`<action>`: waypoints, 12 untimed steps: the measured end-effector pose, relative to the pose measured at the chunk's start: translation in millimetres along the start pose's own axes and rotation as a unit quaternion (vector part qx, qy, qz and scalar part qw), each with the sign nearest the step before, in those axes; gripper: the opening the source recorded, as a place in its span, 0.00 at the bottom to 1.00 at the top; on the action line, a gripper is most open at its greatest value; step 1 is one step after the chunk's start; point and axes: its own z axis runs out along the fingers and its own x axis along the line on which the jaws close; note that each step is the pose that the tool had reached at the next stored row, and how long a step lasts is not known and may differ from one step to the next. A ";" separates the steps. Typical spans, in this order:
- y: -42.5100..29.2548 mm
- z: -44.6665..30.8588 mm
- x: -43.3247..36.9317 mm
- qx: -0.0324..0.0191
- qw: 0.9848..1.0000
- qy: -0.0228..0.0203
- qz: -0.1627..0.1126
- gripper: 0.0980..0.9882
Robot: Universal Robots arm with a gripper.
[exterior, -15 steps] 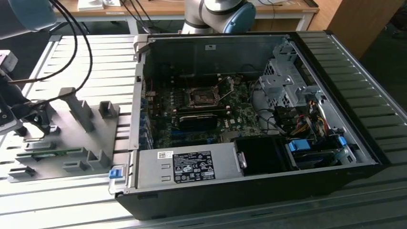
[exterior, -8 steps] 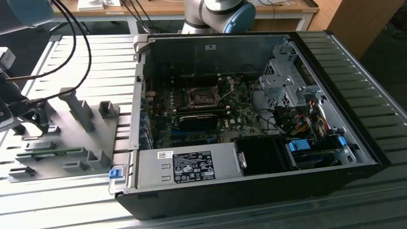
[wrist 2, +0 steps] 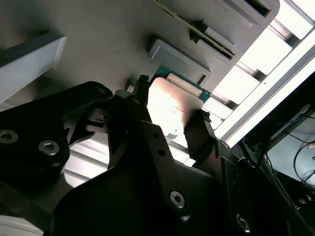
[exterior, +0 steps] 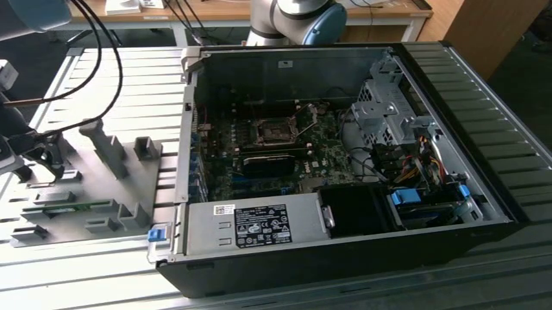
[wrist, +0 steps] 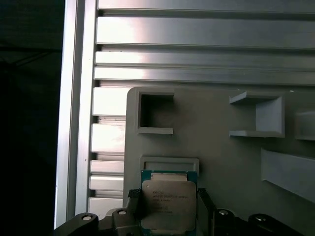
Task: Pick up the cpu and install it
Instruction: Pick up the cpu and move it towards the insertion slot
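The cpu [wrist: 169,201], a flat square chip with a silvery top and green rim, lies against the grey holder tray [wrist: 211,157], just by a shallow rectangular pocket. My gripper [wrist: 169,209] straddles it, one dark finger against each opposite edge, shut on the chip. In the second wrist view the cpu [wrist 2: 172,105] shows between the two black fingertips [wrist 2: 142,91], with my gripper [wrist 2: 172,110] around it. In the exterior view my gripper [exterior: 39,169] hangs low over the grey tray [exterior: 103,194] at that view's left. The dark socket [exterior: 274,132] sits on the motherboard inside the open computer case [exterior: 483,161].
Grey upright blocks [exterior: 108,152] and slots stand on the tray close around the gripper. A memory stick [exterior: 69,208] lies in a tray slot. Black cables [exterior: 103,64] hang over the ribbed metal table [exterior: 129,71]. The case wall [exterior: 185,142] rises between tray and motherboard.
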 end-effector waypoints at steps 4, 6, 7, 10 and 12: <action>0.2 -3.6 0.1 0.000 1.000 0.000 0.000 0.50; 0.3 -5.3 0.1 0.000 1.000 0.000 0.000 0.50; 0.3 -6.1 0.1 0.000 1.000 0.000 0.000 0.50; 0.4 -8.6 0.2 0.000 1.000 0.000 0.000 0.50; 0.5 -10.4 0.2 0.000 1.000 0.000 0.000 0.50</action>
